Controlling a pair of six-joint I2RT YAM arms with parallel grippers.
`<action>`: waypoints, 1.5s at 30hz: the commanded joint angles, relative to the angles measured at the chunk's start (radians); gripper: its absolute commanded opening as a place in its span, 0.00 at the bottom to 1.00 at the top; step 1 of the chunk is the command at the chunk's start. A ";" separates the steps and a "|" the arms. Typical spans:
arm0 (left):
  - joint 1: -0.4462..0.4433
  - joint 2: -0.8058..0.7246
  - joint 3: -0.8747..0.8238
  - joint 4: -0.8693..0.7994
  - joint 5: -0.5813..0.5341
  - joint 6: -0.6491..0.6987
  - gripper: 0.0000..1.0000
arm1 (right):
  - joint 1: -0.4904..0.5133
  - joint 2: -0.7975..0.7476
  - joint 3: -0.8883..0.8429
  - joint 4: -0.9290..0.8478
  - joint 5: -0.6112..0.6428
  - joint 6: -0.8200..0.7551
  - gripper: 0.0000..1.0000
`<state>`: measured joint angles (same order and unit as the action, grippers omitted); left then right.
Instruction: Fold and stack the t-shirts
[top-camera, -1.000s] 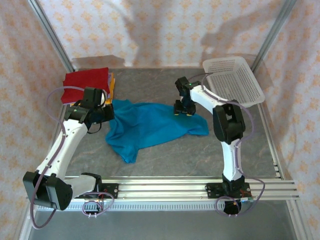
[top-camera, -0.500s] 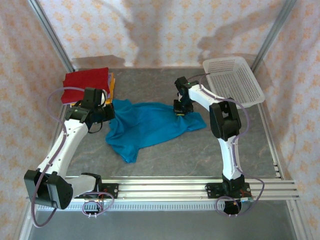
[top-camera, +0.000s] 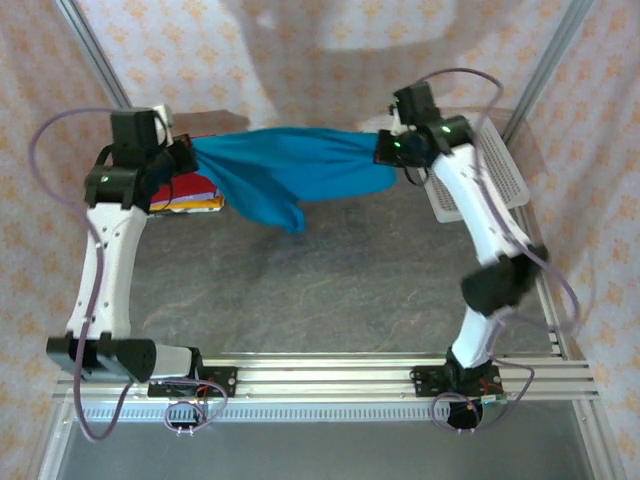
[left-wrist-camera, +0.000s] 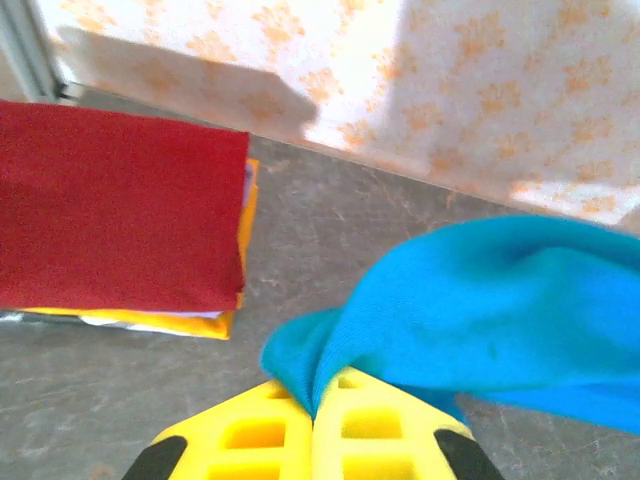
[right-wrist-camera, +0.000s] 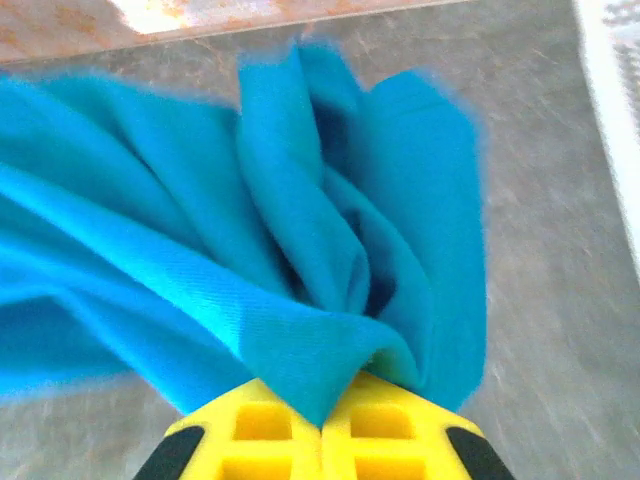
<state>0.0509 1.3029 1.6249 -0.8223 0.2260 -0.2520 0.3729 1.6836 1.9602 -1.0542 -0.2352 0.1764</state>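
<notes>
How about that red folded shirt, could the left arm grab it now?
Probably not yet: the left pincer is shut on the blue shirt, stretched across to the right pincer. The red shirt lies uncovered nearby.

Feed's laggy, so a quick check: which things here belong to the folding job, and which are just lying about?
Job: teal shirt, pinched by left claw and right claw, hanging between them; red shirt topping the folded stack; orange shirt under it.
Lying about: white basket.
</notes>
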 joint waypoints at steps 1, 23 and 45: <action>0.003 -0.110 -0.153 -0.048 0.010 0.004 0.02 | 0.033 -0.227 -0.347 -0.052 0.021 0.100 0.00; -0.229 0.022 -0.463 0.149 -0.022 -0.095 0.68 | 0.020 -0.270 -0.703 0.077 -0.021 0.193 0.53; -0.470 1.020 0.355 0.074 -0.118 -0.038 0.46 | -0.035 -0.306 -0.755 0.049 -0.026 0.147 0.53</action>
<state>-0.4072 2.3085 1.9232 -0.7040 0.1406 -0.3042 0.3485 1.4090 1.2144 -0.9768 -0.2878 0.3447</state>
